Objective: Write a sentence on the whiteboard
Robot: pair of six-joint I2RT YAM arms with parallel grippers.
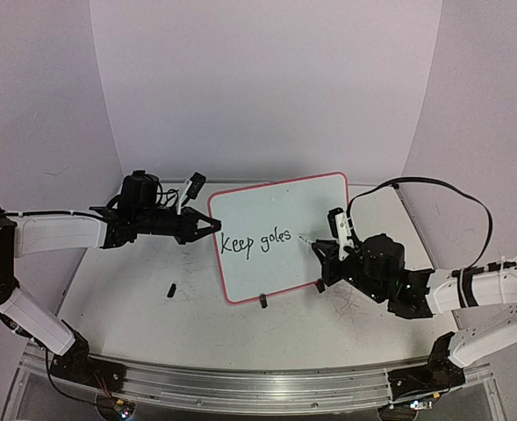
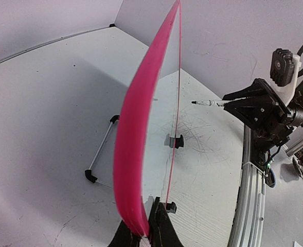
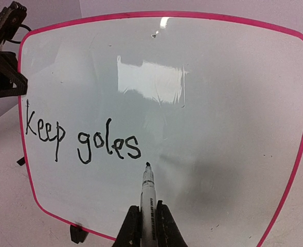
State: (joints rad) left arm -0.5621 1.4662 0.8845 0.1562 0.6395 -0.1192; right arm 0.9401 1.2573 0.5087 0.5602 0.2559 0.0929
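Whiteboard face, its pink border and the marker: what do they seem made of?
The whiteboard looks like glossy coated board or plastic: it mirrors a bright light patch. Its border seems smooth pink plastic or rubber, faintly shiny. The marker appears a white plastic barrel with print and a dark tip.

right pincer (image 1: pixel 324 253) seemingly holds a marker (image 1: pixel 308 239) at the whiteboard (image 1: pixel 284 206).

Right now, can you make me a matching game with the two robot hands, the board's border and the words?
1. left hand
2. right hand
3. whiteboard border
4. words

A. black
B. pinching the marker
C. pink
D. clamped on the whiteboard's edge

Pairs: 1-D, 2-B, 3-C, 4-A
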